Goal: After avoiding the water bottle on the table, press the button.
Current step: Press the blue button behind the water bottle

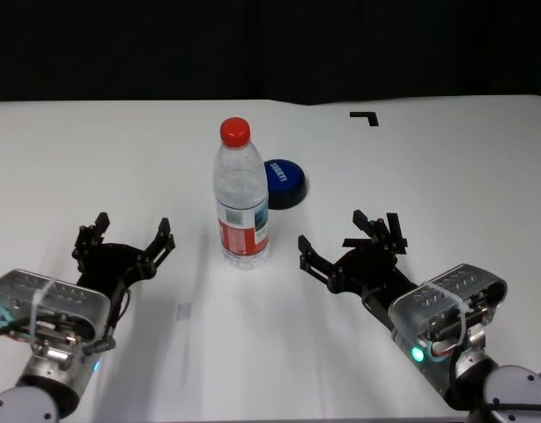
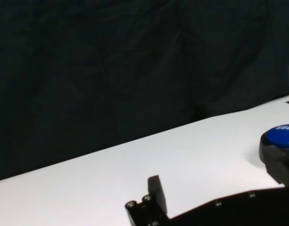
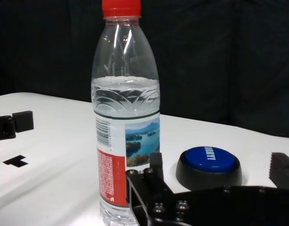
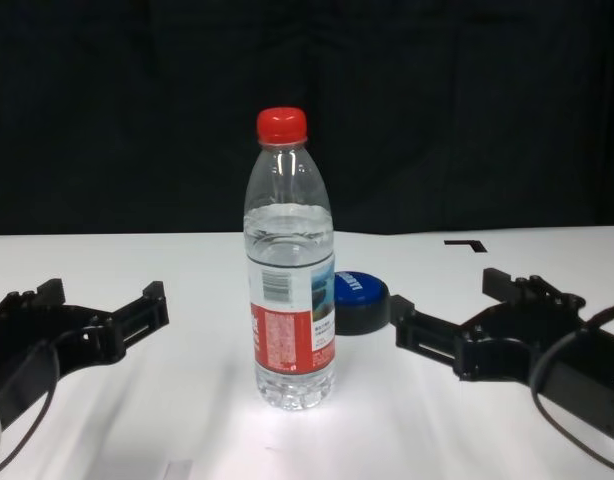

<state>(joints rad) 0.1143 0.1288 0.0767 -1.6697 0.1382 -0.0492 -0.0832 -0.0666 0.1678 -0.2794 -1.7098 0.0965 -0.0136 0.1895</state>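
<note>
The water bottle (image 1: 240,203) stands upright near the middle of the table (image 1: 94,159), clear with a red cap and a red, white and blue label. The button (image 1: 284,182), a low black puck with a blue top, sits just behind it to the right, partly hidden by the bottle in the chest view (image 4: 359,300). My left gripper (image 1: 131,231) is open and empty, left of the bottle. My right gripper (image 1: 345,236) is open and empty, right of the bottle and nearer than the button. The right wrist view shows the bottle (image 3: 125,117) and the button (image 3: 209,165) close ahead.
A black corner tape mark (image 1: 366,116) lies at the back right of the table. Another tape mark (image 3: 15,161) shows in the right wrist view. A black curtain hangs behind the table's far edge.
</note>
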